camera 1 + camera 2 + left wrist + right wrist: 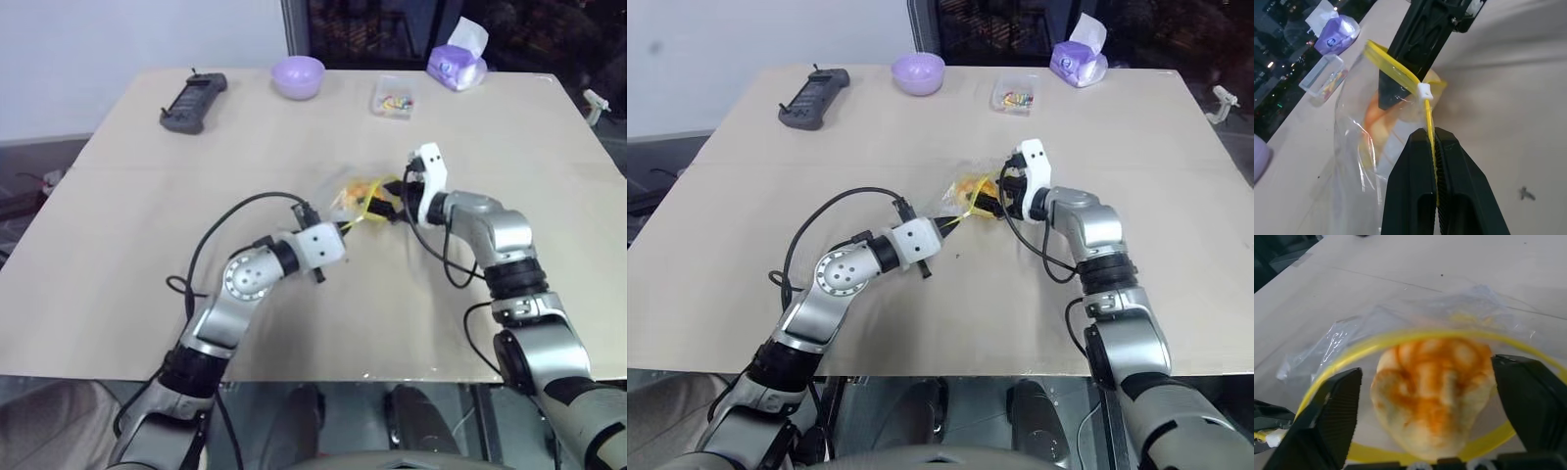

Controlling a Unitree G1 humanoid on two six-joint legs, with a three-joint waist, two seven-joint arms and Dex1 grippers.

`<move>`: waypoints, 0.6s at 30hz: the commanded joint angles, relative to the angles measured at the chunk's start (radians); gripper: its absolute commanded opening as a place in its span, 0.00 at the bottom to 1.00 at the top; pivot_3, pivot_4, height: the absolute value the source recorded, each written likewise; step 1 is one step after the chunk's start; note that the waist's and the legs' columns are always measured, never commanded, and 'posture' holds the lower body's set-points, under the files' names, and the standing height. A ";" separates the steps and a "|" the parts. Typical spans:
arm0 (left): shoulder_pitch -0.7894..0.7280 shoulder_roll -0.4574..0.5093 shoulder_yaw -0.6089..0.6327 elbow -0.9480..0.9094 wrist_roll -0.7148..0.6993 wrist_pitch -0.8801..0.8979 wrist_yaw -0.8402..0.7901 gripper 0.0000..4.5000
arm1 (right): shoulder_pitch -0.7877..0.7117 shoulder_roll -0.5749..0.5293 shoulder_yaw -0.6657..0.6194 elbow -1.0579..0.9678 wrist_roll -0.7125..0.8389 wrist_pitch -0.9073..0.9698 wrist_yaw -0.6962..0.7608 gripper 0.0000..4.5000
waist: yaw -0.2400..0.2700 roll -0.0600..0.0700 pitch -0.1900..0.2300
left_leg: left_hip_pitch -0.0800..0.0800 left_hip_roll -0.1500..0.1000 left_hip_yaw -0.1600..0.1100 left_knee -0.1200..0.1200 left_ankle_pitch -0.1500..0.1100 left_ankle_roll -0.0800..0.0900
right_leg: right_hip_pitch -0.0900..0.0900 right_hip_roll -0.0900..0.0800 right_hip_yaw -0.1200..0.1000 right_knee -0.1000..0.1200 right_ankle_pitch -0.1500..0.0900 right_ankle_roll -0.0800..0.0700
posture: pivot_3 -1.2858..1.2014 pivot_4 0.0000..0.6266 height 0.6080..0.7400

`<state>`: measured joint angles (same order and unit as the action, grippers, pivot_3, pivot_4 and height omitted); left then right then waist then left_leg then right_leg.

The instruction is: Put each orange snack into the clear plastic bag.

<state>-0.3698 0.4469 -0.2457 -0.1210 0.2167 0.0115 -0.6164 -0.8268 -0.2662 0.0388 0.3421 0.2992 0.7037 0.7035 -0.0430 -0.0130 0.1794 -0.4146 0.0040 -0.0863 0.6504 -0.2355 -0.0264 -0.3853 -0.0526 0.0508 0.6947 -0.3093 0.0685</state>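
Right gripper [1425, 396] spread wide astride one snack [1432, 391] inside one bag [1400, 328]; left gripper [1436, 147] pinches its seal. Tan table [147, 196]: one bowl [298, 75], one tissue pack [457, 65].

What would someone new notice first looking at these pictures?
Mid-table, the two grippers meet at the clear plastic bag. The left gripper is shut on its yellow seal strip, holding the mouth open. The right gripper stands open at that mouth, either side of the orange snack, which lies past the seal ring. A lavender bowl sits at the far edge.

Orange snack [1432, 391] btwn spread pincer [1432, 421] fingers, inside bag [1400, 340] mouth.
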 commanded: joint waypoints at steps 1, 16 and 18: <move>0.000 0.009 0.028 -0.025 -0.020 -0.012 0.005 0.00 | 0.035 -0.097 -0.015 -0.099 0.024 -0.024 0.099 0.98 | 0.003 0.000 0.000 | 0.000 0.000 0.000 0.000 0.000 0.000 | 0.000 0.000 0.000 0.000 0.000 0.000 | 0.52 0.24 1.00; 0.039 0.020 0.052 -0.028 -0.034 0.001 0.012 0.00 | 0.024 -0.119 0.002 0.257 -0.120 -0.519 0.155 0.98 | -0.025 0.000 0.000 | 0.001 0.001 0.002 0.000 0.000 0.000 | 0.000 0.001 0.002 0.001 0.000 0.000 | 0.52 0.24 1.00; 0.046 0.020 0.051 -0.034 -0.032 0.002 0.013 0.00 | 0.004 -0.112 0.021 0.310 -0.158 -0.583 0.143 0.98 | -0.020 0.000 0.000 | 0.001 0.001 0.002 0.001 0.000 0.000 | 0.000 0.000 0.002 0.000 0.000 0.000 | 0.52 0.24 1.00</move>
<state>-0.3272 0.4648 -0.2057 -0.1214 0.1925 0.0201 -0.6099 -0.8045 -0.3722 0.0698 0.6441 0.1535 0.1730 0.8587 -0.0629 -0.0129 0.1795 -0.4139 0.0043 -0.0844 0.6510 -0.2354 -0.0265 -0.3852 -0.0526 0.0528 0.6948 -0.3092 0.0686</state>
